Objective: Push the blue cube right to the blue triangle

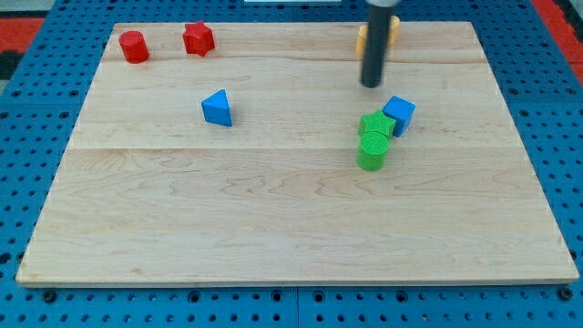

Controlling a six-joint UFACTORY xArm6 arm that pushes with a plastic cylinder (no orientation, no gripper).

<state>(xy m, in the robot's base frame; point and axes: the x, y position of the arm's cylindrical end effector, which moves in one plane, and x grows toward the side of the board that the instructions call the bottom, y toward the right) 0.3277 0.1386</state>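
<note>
The blue cube (399, 114) sits on the wooden board (291, 228) at the view's right of centre, touching a green block (376, 125) on its left. The blue triangle (217, 107) lies far to the view's left of the cube. My tip (372, 85) is on the board just above and slightly left of the blue cube, apart from it.
A green cylinder (372, 151) stands just below the green block. A red cylinder (134, 46) and a red block (198, 38) are at the top left. A yellow block (380, 35) sits at the top, partly hidden behind the rod.
</note>
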